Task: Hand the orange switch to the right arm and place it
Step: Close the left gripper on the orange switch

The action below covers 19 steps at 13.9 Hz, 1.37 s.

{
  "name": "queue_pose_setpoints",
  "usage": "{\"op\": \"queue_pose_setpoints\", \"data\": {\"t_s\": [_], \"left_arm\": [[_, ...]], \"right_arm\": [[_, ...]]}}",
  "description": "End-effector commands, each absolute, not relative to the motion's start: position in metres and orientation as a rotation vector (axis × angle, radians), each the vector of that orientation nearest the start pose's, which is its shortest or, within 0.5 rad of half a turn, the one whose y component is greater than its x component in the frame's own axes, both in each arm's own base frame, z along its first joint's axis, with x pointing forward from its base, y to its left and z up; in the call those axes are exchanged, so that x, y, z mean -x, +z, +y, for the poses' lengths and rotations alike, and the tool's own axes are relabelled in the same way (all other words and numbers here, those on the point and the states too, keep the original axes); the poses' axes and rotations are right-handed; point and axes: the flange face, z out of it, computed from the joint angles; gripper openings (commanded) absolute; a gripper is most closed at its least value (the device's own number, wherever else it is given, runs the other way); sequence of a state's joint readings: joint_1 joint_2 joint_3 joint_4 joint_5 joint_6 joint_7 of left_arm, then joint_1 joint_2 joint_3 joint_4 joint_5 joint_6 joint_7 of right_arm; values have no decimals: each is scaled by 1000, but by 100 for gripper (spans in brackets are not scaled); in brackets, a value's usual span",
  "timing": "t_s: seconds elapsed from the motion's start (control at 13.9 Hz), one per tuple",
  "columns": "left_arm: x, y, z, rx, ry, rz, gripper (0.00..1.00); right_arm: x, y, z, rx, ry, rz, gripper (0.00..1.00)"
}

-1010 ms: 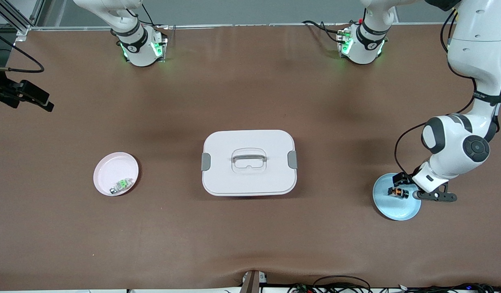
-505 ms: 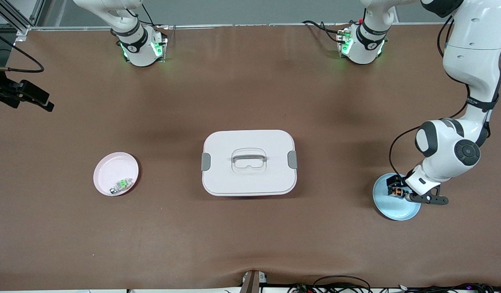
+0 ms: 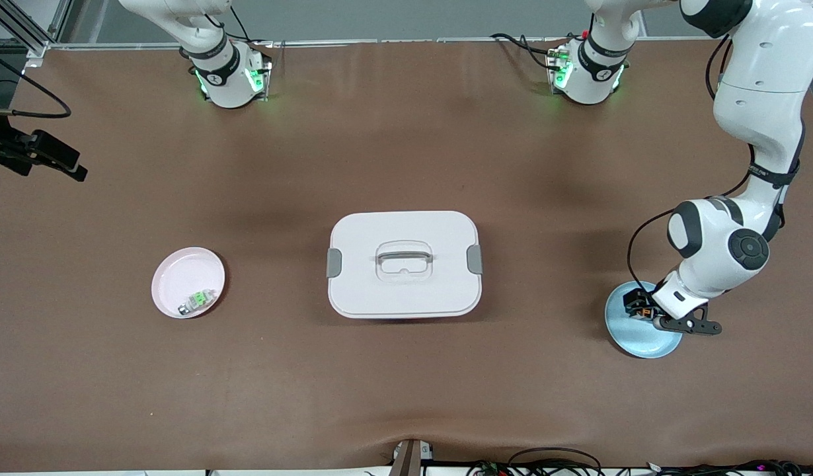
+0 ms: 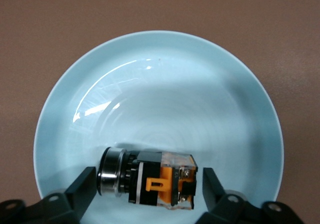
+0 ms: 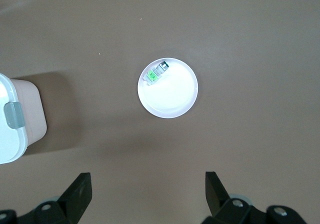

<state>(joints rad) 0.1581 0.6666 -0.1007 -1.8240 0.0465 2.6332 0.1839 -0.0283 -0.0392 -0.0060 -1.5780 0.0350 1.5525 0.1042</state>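
Left tool (image 4: 148, 184) lowered into the pale blue plate (image 4: 150, 74) at the left arm's end of the bench (image 3: 406, 370), its two fingers (image 4: 82, 186) straddling the orange switch (image 4: 150, 181), which lies on its side on the plate. The left wrist view shows one finger at the silvery end and the other just beside the orange-faced end, with a slight gap visible there; the tool is therefore part-way narrowed around the switch and not yet firmly gripping it. The right tool (image 5: 147, 191) waits with fingers wide, high over the bench, looking down on the pink plate (image 5: 172, 96) that carries the green-faced switch (image 5: 152, 74); a white lidded box (image 3: 404, 264) stands between the two plates. Likely hazards: the fingers bear on the rounded silvery end and on the block's short end, so closure may roll or pivot the switch out of the grip; a low approach may press the fingertips onto the plate and tip or slide it; and a lengthwise grip leaves little exposed body for the right tool to take at handover, which risks a drop.
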Motion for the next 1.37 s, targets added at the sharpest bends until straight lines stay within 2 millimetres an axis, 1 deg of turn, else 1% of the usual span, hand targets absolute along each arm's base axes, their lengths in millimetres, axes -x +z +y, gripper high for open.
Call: {"op": "queue_pose_setpoints", "data": {"t_s": [0.0, 0.22, 0.29, 0.36, 0.43, 0.51, 0.58, 0.65, 0.79, 1.01, 1.08, 1.15, 1.23, 1.3], "left_arm": [[-665, 183, 44, 3143, -260, 266, 65], [-666, 184, 44, 3143, -265, 263, 47], [-665, 183, 45, 3144, -262, 261, 38], [-666, 185, 47, 3142, -264, 261, 24], [-667, 191, 45, 3131, -274, 280, 6], [-667, 198, 44, 3129, -280, 279, 0], [-668, 211, 44, 3125, -294, 277, 0], [-668, 222, 45, 3127, -272, 277, 0], [-667, 250, 41, 3135, -244, 269, 0], [-661, 286, 15, 3158, -161, 324, 0], [-657, 301, 2, 3165, -127, 348, 0], [-653, 319, -14, 3171, -104, 361, 0], [-649, 332, -24, 3177, -77, 343, 0], [-644, 344, -40, 3187, -53, 326, 0]], "right_arm": [[-535, 646, -16, 3083, -21, 234, 100], [-535, 646, -17, 3083, -19, 237, 100], [-535, 646, -17, 3083, -19, 237, 100], [-535, 646, -17, 3083, -19, 237, 100], [-535, 646, -17, 3083, -19, 237, 100], [-535, 646, -17, 3082, -19, 237, 100], [-535, 646, -16, 3083, -19, 234, 100], [-535, 646, -17, 3083, -19, 237, 100], [-535, 645, -18, 3082, -14, 239, 100], [-535, 645, -16, 3081, -16, 234, 100], [-535, 645, -16, 3076, -16, 236, 100], [-536, 645, -17, 3075, -18, 236, 100], [-535, 645, -18, 3075, -16, 238, 100], [-535, 645, -18, 3075, -16, 238, 100]]}}
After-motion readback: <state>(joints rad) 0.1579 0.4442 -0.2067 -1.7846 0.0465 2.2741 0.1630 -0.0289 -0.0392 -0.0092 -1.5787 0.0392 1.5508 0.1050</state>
